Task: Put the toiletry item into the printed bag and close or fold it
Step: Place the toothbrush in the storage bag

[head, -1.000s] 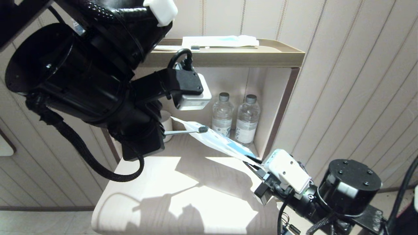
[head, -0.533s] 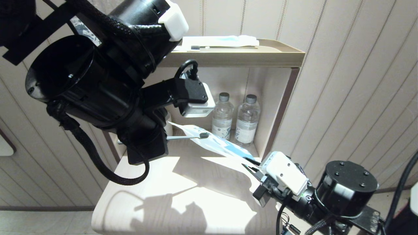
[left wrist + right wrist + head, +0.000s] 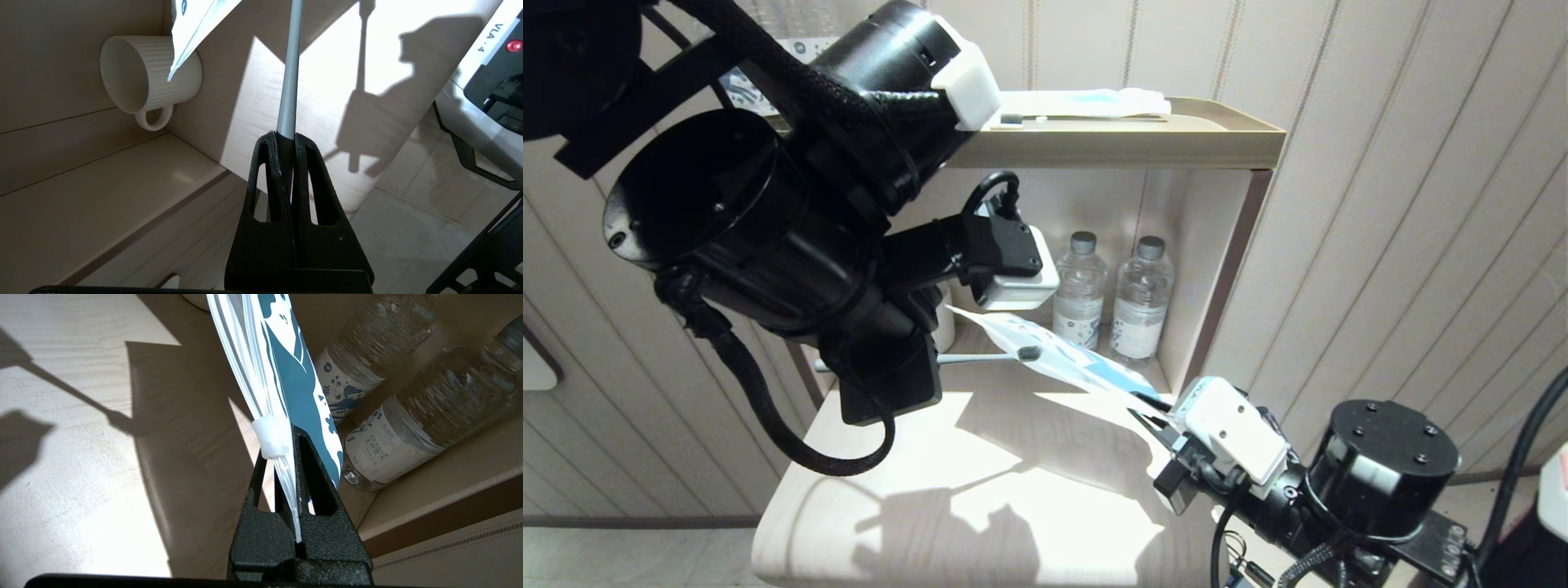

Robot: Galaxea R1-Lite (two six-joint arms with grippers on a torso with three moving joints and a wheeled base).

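Observation:
My left gripper [image 3: 286,136] is shut on the middle of a slim toothbrush [image 3: 291,73] with a pale handle. The toothbrush [image 3: 984,358] lies level above the table, and its small head, which looks dark here, rests against the printed bag [image 3: 1062,359]. I cannot tell whether the head is inside. The white bag with teal-blue leaf print [image 3: 296,371] slants up and left in mid-air. My right gripper [image 3: 286,437] is shut on its lower strip-seal end, just below a white slider clip [image 3: 269,435]. From the head view, the right gripper [image 3: 1156,410] is at the table's right edge.
Two water bottles [image 3: 1080,286] [image 3: 1142,298] stand in the shelf niche behind the bag, and a ribbed white cup [image 3: 147,73] stands to their left. On the top tray [image 3: 1225,122] lie a white-and-light-blue packet [image 3: 1086,102] and another toothbrush [image 3: 1021,119]. The pale table [image 3: 1013,506] is sunlit.
My left arm has shifted slightly down, lowering the toothbrush head along the bag. The right gripper and the bag have barely moved.

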